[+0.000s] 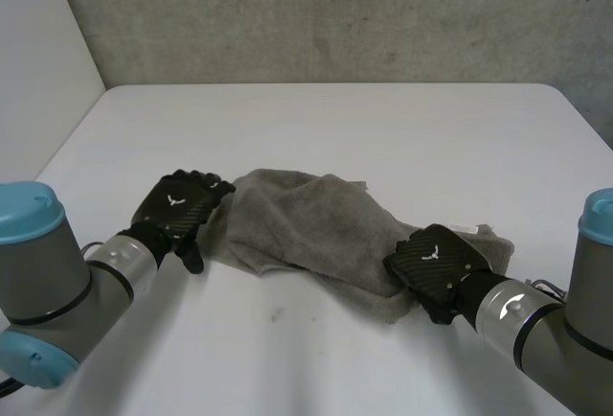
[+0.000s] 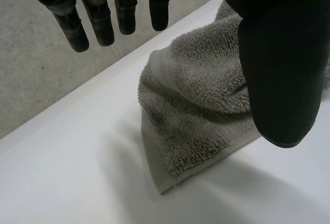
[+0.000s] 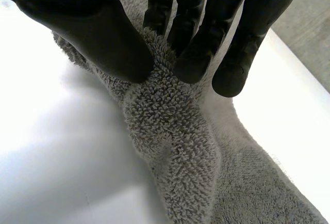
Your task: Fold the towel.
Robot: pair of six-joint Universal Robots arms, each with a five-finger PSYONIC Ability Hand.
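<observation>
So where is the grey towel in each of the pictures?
Head view: the towel lies crumpled between the left hand and the right hand.
Left wrist view: its corner lies beside the left hand's thumb.
Right wrist view: its ridge is pinched between the right hand's thumb and fingers.
Shared landmark: the white table under it.

Item count from my station: four kinds, six items.
I record one white counter (image 1: 383, 128); one grey towel (image 1: 306, 229), a single crumpled piece; two black hands, namely the left hand (image 1: 177, 207) and the right hand (image 1: 436, 258); and two grey arms with light-blue caps, namely the left arm (image 1: 48, 291) and the right arm (image 1: 565, 330). Both wrist views confirm the same one towel at each hand.
</observation>
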